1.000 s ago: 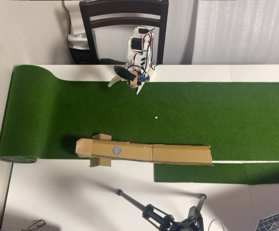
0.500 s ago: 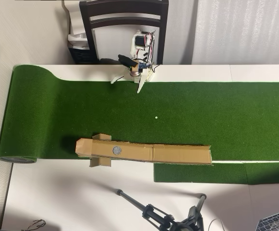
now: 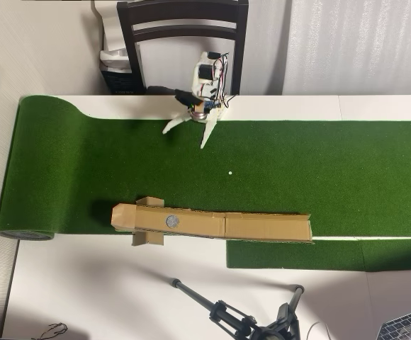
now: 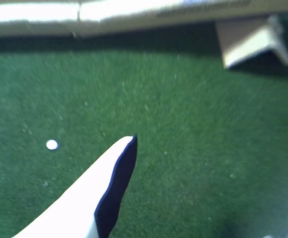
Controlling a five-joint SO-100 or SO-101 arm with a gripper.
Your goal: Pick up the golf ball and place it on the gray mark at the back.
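1. Where it is not covered, the white bench (image 3: 85,283) shows in the overhead view below the cardboard trough (image 3: 262,227) and as a strip far above it.
2. A green turf mat (image 3: 333,163) covers most of the bench. The trough lies along the mat's lower edge, and the mat curls up at the end left of the trough.
3. A dark chair (image 3: 184,28) stands beyond the bench, well above the trough's left half.
4. The trough itself is a long brown channel running left to right, with 2 short flaps folded out near its left end. In the wrist view it is a pale band (image 4: 134,12) across the top, with 1 flap (image 4: 253,39) at the upper right.
5. The white arm (image 3: 207,78) sits at the far edge of the bench, well above the trough and reaching toward it.
6. A black tripod (image 3: 227,312) lies below the trough.
7. The jaws are spread wide with nothing between them, hanging over bare turf well above the trough. The 2 white fingers (image 3: 204,138) splay apart. The wrist view shows 1 finger (image 4: 84,198) with a dark edge.
8. The gray mark (image 3: 171,221) sits on the trough's floor near its left end, just right of the flaps, uncovered.
9. A tiny white dot (image 3: 229,172) lies on the turf between the jaws and the trough; in the wrist view it lies left of the fingertip (image 4: 51,145).
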